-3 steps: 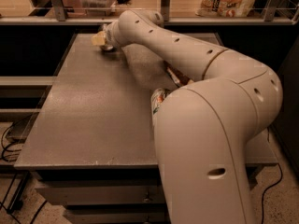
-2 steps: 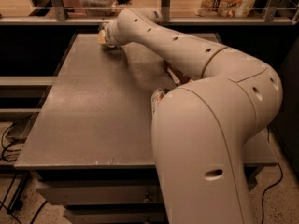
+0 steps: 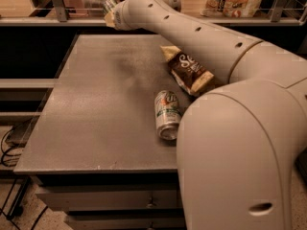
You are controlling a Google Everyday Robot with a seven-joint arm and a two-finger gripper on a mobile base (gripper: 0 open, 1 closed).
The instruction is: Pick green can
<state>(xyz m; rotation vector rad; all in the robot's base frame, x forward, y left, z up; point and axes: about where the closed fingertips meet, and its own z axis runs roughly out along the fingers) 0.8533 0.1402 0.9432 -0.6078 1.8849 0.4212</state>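
the robot's hand (image 3: 111,15) sits at the top left of the scene, up above the far edge of the tabletop (image 3: 96,114) and level with a shelf rail (image 3: 29,21) behind it. the hand is closed on the green can (image 3: 110,5); only a small dark green part of the can shows, poking up out of the grip and clear of the tabletop. the cream arm (image 3: 201,32) runs from the hand down to the right into the large robot body (image 3: 240,166) in the foreground. on the tabletop beneath the arm lies a brown snack bag (image 3: 188,72). just in front of it, apart from it, a paler can (image 3: 167,115) with a white-and-green label lies on its side.
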